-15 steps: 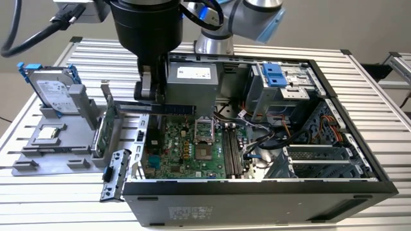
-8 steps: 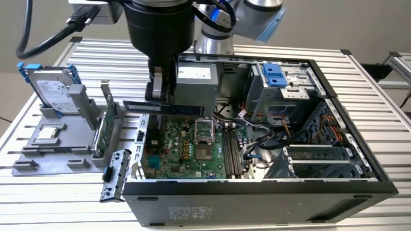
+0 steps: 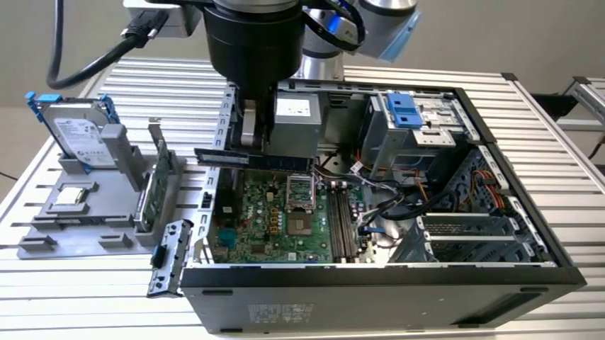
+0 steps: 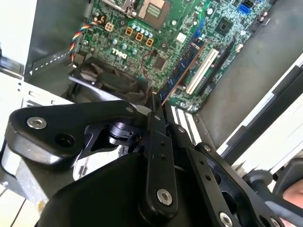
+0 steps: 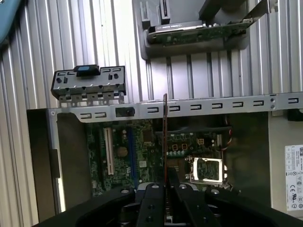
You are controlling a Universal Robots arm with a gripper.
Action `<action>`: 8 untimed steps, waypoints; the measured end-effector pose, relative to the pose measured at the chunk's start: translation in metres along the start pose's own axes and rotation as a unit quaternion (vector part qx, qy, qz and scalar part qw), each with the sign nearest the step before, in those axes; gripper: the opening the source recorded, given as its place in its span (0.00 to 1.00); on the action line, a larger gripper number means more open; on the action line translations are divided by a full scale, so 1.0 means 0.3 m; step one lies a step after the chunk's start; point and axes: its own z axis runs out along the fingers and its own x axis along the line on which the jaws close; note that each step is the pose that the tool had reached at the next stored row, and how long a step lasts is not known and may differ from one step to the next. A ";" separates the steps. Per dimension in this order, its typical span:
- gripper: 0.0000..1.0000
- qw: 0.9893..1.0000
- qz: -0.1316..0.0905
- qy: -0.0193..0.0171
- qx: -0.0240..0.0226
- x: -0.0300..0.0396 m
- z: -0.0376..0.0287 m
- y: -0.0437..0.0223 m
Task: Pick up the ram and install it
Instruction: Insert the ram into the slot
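My gripper (image 3: 251, 145) is shut on the ram (image 3: 253, 159), a long dark stick with a pale label. I hold it level above the far edge of the green motherboard (image 3: 274, 216), inside the open computer case (image 3: 378, 273). In the first wrist view the ram (image 5: 164, 137) shows edge-on, standing out from between the black fingers (image 5: 152, 198) over the case's slotted metal edge. In the second wrist view the gripper (image 4: 156, 116) hangs above the motherboard (image 4: 142, 42). The motherboard's long memory slots (image 3: 342, 223) lie to the exterior view's right of the held ram.
A grey fixture (image 3: 85, 209) at the exterior view's left holds a silver hard drive with blue rails (image 3: 81, 131) and a green card with a metal bracket (image 3: 163, 185). A drive cage (image 3: 416, 131), cables (image 3: 406, 202) and a power supply (image 3: 297, 124) crowd the case.
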 end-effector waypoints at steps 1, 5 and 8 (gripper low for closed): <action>0.00 1.000 0.001 0.000 0.000 -0.001 0.000 -0.007; 0.00 1.000 0.005 0.000 0.000 -0.003 0.002 -0.033; 0.00 1.000 0.009 0.000 0.000 -0.005 0.004 -0.053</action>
